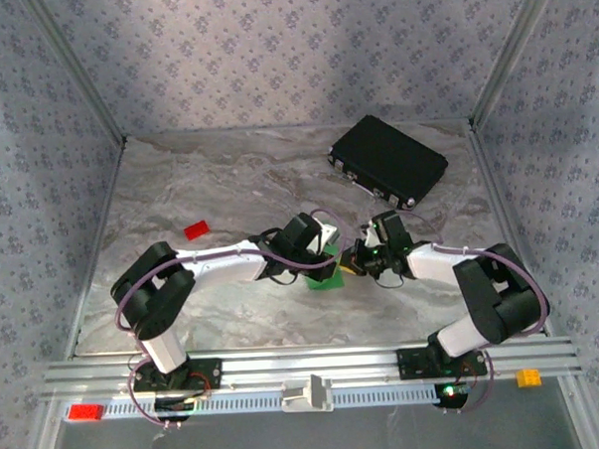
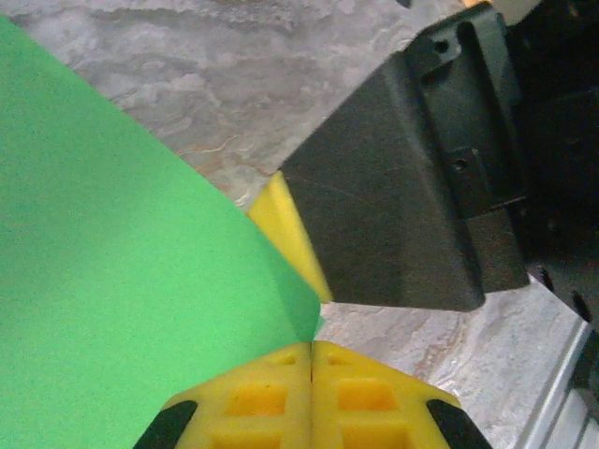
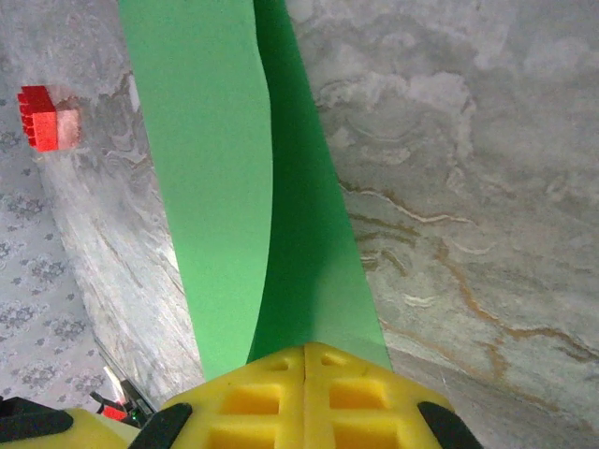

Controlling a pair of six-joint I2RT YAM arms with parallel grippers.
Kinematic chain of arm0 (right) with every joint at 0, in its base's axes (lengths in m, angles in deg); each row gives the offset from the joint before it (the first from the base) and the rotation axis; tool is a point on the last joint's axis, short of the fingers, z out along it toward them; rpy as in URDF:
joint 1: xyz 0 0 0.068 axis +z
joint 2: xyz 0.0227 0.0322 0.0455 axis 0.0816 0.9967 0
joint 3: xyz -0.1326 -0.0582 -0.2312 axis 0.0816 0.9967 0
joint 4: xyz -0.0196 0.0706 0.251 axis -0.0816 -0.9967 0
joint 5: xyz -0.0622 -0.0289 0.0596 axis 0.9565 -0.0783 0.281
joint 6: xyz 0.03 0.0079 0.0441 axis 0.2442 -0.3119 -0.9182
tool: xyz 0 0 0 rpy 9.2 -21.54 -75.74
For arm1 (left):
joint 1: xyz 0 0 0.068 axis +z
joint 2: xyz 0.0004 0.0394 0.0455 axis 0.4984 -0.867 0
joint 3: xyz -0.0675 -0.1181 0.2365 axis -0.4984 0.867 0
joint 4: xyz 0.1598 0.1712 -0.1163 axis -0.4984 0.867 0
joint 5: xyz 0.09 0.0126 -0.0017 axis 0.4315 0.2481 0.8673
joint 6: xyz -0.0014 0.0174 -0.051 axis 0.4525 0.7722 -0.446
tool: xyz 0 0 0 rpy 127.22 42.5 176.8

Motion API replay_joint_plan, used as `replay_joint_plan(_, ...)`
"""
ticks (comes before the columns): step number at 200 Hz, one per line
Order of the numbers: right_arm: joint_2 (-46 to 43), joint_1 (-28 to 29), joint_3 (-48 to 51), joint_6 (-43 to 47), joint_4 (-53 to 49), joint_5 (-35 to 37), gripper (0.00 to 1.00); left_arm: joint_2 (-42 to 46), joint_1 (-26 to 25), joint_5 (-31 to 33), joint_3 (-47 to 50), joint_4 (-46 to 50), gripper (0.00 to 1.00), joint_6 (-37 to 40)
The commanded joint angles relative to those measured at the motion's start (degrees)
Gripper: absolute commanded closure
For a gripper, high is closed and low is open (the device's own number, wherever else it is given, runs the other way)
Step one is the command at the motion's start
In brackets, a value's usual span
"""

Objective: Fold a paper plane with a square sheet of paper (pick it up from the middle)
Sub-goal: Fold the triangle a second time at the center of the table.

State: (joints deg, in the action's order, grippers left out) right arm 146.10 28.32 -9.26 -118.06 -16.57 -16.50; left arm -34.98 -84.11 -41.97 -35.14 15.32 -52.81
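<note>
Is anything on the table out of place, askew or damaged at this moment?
Nothing is spilled or damaged. The case lies askew to the edges of the table, at the back right. A red block sits alone at the left, apart from the paper, which is bowed, not flat.

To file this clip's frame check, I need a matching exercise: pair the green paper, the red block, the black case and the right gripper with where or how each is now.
Things:
1. square sheet of paper
2. red block
3. black case
4. right gripper

Places or states:
A. lying at the far right of the table
B. shut, with green paper running into its tips
C. alone on the table's left half
D. curved over into two layers, pinched near the table's middle

Pairs: 1-D, 2-C, 3-A, 4-B
</note>
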Motion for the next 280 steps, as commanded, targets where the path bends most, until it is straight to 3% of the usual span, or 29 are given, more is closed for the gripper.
replay_joint_plan(1, 0.81, 0.75, 0.56, -0.92, 0.82, 0.18, 0.94, -0.37, 0.75, 1.91, -0.21, 2.09, 1.00, -0.57)
replay_joint_plan(72, 3.66, 3.65, 1.74, -1.20, 1.11, 2.43, 0.96, -1.66, 1.17, 0.84, -0.02, 1.35, 1.00, -2.10)
replay_joint_plan(107, 4.05, 3.66, 0.30, 2.02, -7.59, 8.18, 0.99, -2.15, 2.47, 0.52, 0.76, 1.29, 1.00, -2.28)
replay_joint_plan(151, 2.78, 3.32, -0.67, 3.37, -10.71, 9.57, 0.99, -2.75, 4.35, -0.37, 2.03, -0.09, 0.99, -2.21)
replay_joint_plan(205, 2.54, 3.39, -2.12, 4.19, -10.89, 8.69, 0.99, -4.24, 5.73, -0.18, 2.47, -1.74, 0.99, -2.50)
replay_joint_plan(244, 1.20, 4.63, -2.49, 1.86, -4.21, 2.78, 0.97, -4.25, 5.91, -2.05, 3.48, -3.82, 0.97, -3.38)
replay_joint_plan(280, 2.77, 6.75, -2.94, -0.12, -0.74, 1.85, 0.97, -3.99, 6.03, -3.07, 3.32, -4.21, 0.95, -4.28)
